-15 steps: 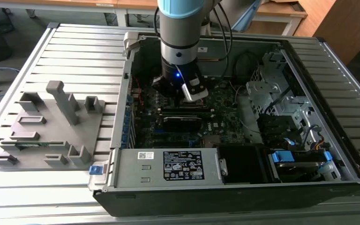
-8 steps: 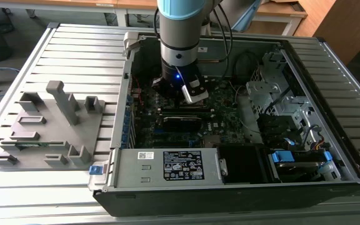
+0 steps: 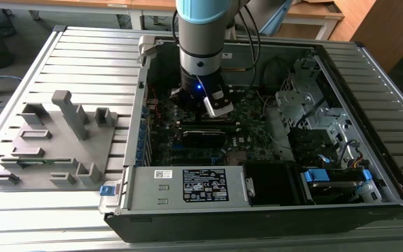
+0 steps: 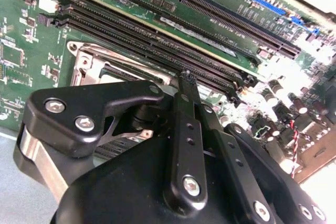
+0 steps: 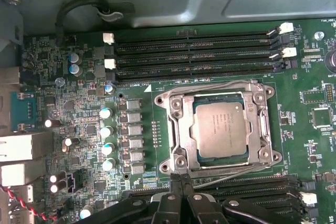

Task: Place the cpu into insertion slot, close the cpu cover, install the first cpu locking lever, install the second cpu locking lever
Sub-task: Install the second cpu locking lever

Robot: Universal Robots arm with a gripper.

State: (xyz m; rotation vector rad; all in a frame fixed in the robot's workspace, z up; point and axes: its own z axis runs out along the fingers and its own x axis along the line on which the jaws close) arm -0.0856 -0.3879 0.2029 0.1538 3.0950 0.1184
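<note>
Seated already: cpu point(image 5: 219, 129) flat in the insertion slot point(image 5: 265, 129), cpu cover point(image 5: 181, 129) down around it. Tool point(image 5: 181, 182) pinched shut on nothing, hovering just beside the socket edge. Light, stiff, fragile underneath — best gripped by the edges, never pressed hard.

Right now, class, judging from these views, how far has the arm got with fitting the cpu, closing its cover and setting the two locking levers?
Done: the cpu sits in the insertion slot, and the cpu cover lies flat around it. The far wire locking lever runs along the socket's edge, but whether it is latched cannot be told; the near one still angles out from the frame, not latched. In hand: nothing; the gripper is shut, its tips at the socket's edge. Left: at least pressing down and hooking the near lever.
</note>
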